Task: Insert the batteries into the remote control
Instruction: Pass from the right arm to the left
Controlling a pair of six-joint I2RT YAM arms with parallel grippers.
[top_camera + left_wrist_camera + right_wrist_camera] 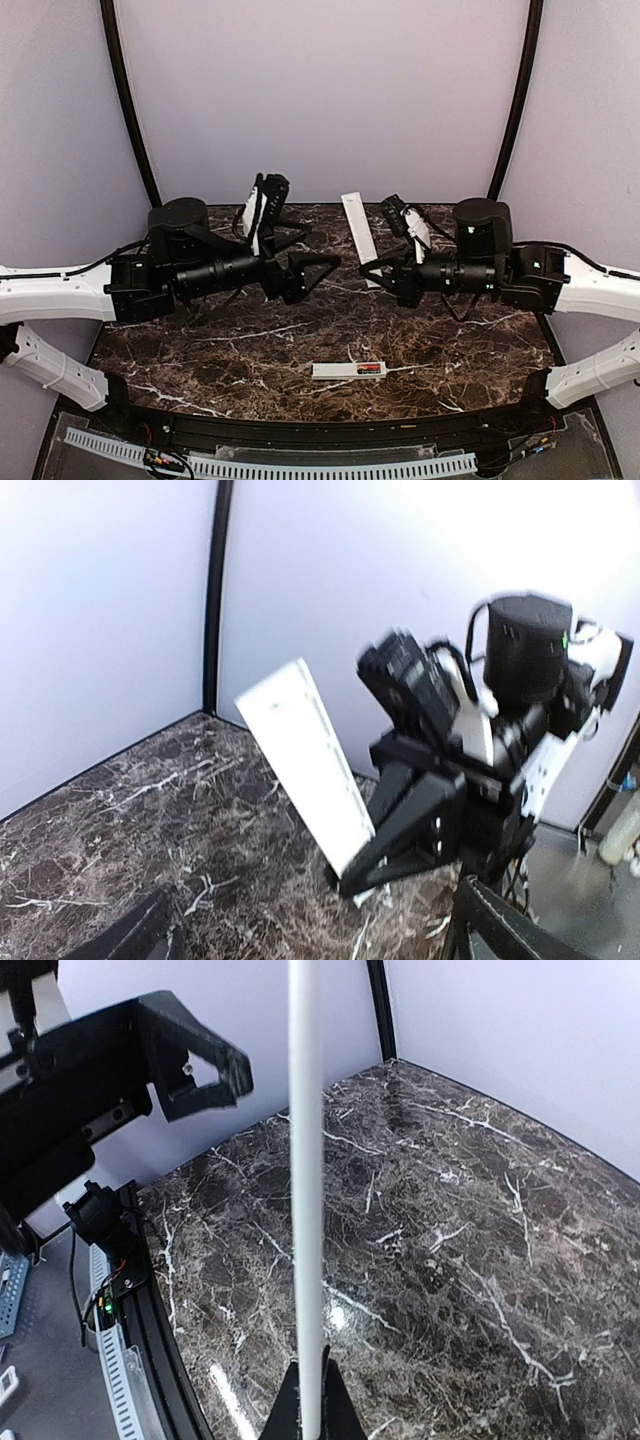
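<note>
The remote control (338, 370) lies flat on the marble table near the front edge. A red battery (370, 369) shows in its right end. My right gripper (370, 268) (310, 1412) is shut on the lower end of a thin flat white strip (358, 235) (305, 1190) (305, 760), which it holds tilted above the back of the table. My left gripper (322, 278) (320, 945) hangs open just left of the strip, with nothing between its fingers (510, 930). Both grippers are well above and behind the remote.
The dark marble table (250, 350) is walled by pale panels at the back and sides. A perforated white cable rail (300, 465) runs along the front edge. The two arms reach in from the left and right and nearly meet at mid-table.
</note>
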